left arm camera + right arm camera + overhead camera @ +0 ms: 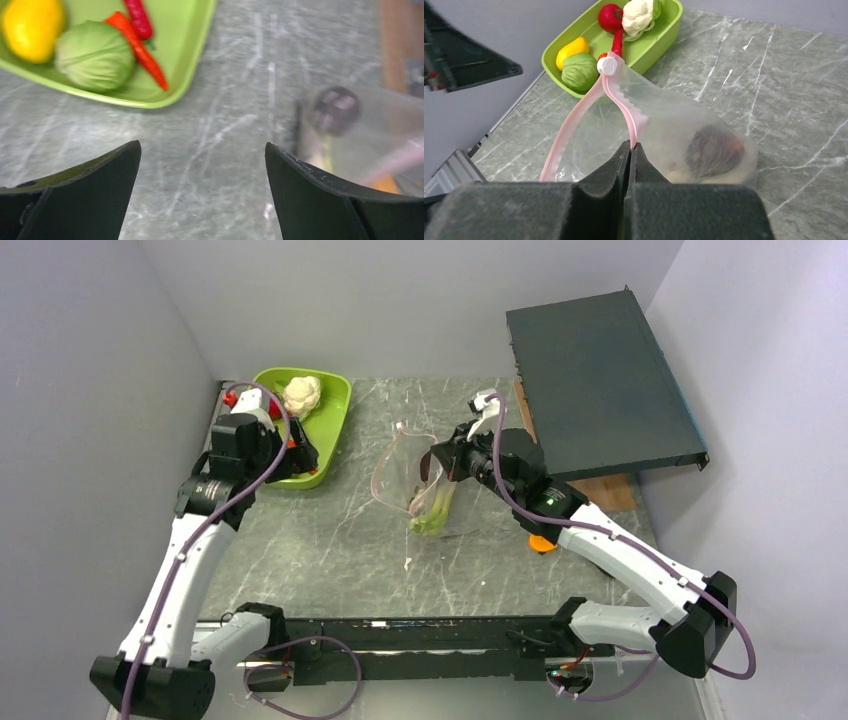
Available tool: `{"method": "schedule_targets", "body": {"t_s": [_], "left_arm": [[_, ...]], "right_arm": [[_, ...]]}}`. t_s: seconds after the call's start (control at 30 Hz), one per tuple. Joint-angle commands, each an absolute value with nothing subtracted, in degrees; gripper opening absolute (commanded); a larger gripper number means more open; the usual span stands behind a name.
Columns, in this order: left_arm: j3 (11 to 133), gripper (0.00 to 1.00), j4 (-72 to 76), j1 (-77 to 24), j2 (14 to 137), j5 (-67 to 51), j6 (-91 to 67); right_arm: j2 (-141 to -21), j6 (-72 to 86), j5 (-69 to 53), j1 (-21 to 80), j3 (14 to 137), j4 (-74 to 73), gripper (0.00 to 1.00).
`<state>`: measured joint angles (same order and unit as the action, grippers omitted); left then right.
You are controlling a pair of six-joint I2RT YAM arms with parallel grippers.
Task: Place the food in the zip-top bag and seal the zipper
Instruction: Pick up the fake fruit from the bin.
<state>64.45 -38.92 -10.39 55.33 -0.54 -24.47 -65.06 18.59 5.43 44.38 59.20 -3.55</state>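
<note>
The clear zip-top bag (395, 475) lies mid-table with its mouth open. My right gripper (630, 145) is shut on its pink zipper strip (621, 100) and holds that edge up. Inside the bag lie a dark purple vegetable (714, 150) and pale green stalks (432, 512). The lime-green tray (674, 20) holds a yellow piece (572, 50), a green cabbage (580, 71), a red tomato (610, 17), a red chili (142, 52) and a white cauliflower (638, 16). My left gripper (201, 150) is open and empty above the table, just off the tray's near corner (185, 50).
A dark flat box (600, 380) rests raised at the back right over a wooden block (610, 490). An orange disc (541, 543) lies beside my right arm. Grey walls close in the left, back and right sides.
</note>
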Motion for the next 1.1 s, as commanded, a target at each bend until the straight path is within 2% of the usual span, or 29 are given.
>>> {"method": "schedule_targets", "body": {"t_s": [0.0,0.37,0.5,0.63,0.77,0.9,1.07], "left_arm": [[64.6,1.0,-35.5,-6.4,61.9,9.4,-21.5],[77.3,0.99,-33.1,6.8,89.1,2.9,-23.9],[84.6,0.98,-33.6,9.9,97.7,5.6,-22.8],[91.2,0.95,-32.1,10.7,105.4,7.4,-14.6],[100.7,0.94,-38.6,10.7,114.2,12.0,-6.6],[107.3,0.83,-42.9,10.7,121.7,12.3,-1.1],[110.2,0.76,-46.6,10.8,126.5,9.3,-0.7]], "right_arm": [[-65.8,18.3,3.7,44.2,61.0,-0.6,0.0],[-66.7,17.6,2.4,43.9,60.2,1.3,0.0],[-66.7,17.7,1.9,43.7,59.8,1.5,0.0],[-66.4,17.7,1.8,43.6,59.0,2.2,0.0],[-66.4,17.5,1.7,43.7,58.5,2.5,0.0],[-66.3,17.3,2.1,43.6,58.4,2.6,0.0],[-66.7,17.3,2.0,43.6,58.5,2.8,0.0]]}}
